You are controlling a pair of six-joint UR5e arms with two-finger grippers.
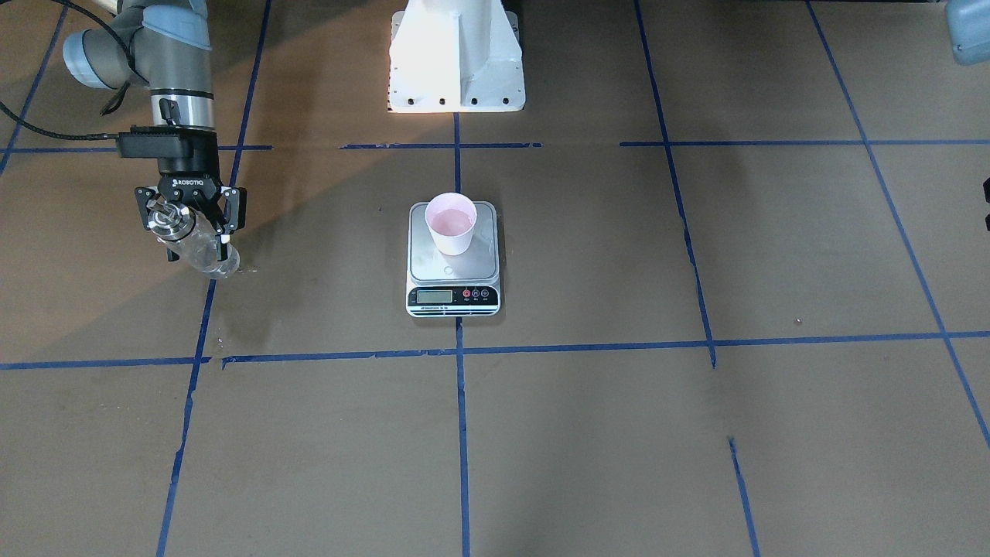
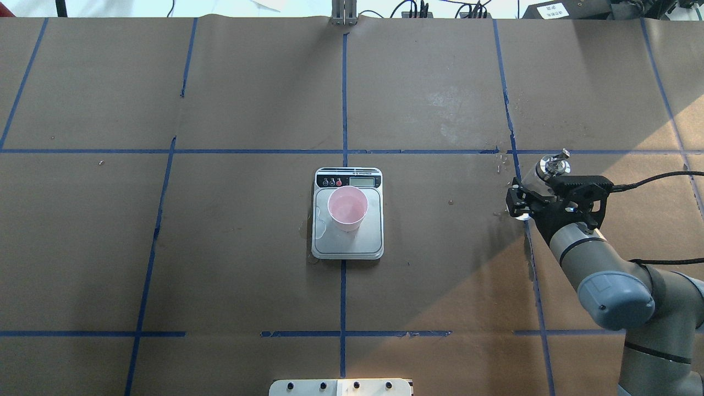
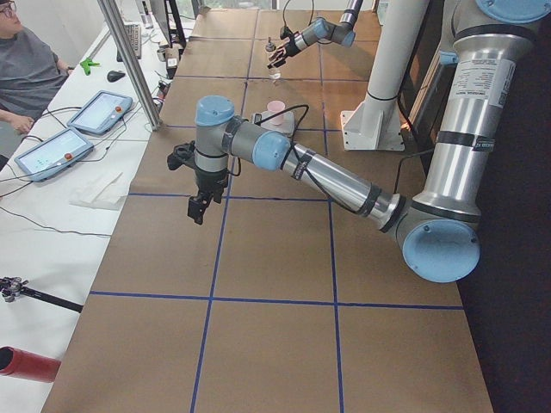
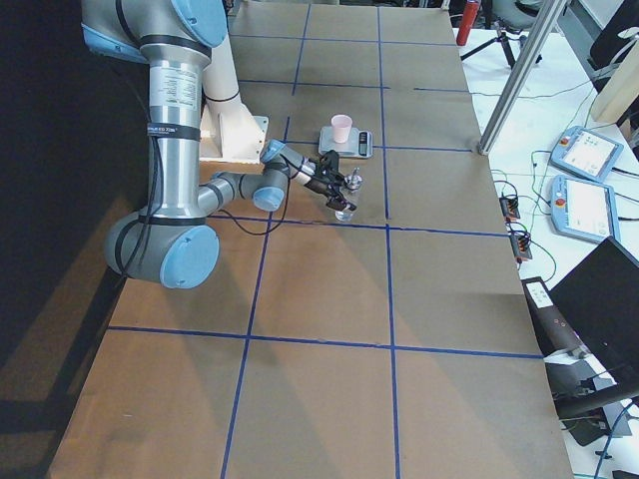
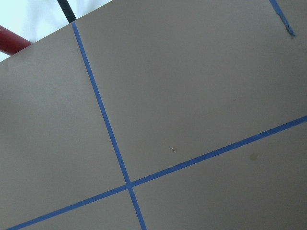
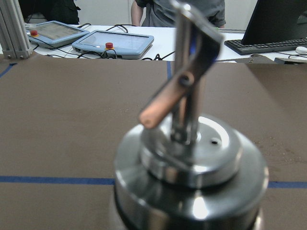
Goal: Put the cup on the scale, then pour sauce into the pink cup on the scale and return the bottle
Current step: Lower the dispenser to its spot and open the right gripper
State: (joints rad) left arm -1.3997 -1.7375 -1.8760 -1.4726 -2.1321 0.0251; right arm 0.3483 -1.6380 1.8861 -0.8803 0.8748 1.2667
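The pale pink cup (image 1: 451, 223) stands upright on the silver platform of the scale (image 1: 452, 271) at the table's middle; both also show in the overhead view, the cup (image 2: 347, 208) on the scale (image 2: 347, 245). My right gripper (image 1: 193, 241) is shut on the clear glass bottle (image 1: 203, 255), off to the scale's side near a blue tape line. The bottle's metal collar and spout (image 6: 192, 158) fill the right wrist view. It is low over the table; I cannot tell if it touches. My left gripper (image 3: 200, 209) shows only in the exterior left view, over bare paper; it is open.
The white robot base mount (image 1: 456, 58) stands behind the scale. Brown paper with blue tape lines (image 5: 127, 184) covers the table. Small droplets (image 2: 501, 162) lie near the bottle. Operator tablets (image 3: 95, 112) and a seated person (image 3: 26, 69) are beyond the far table edge.
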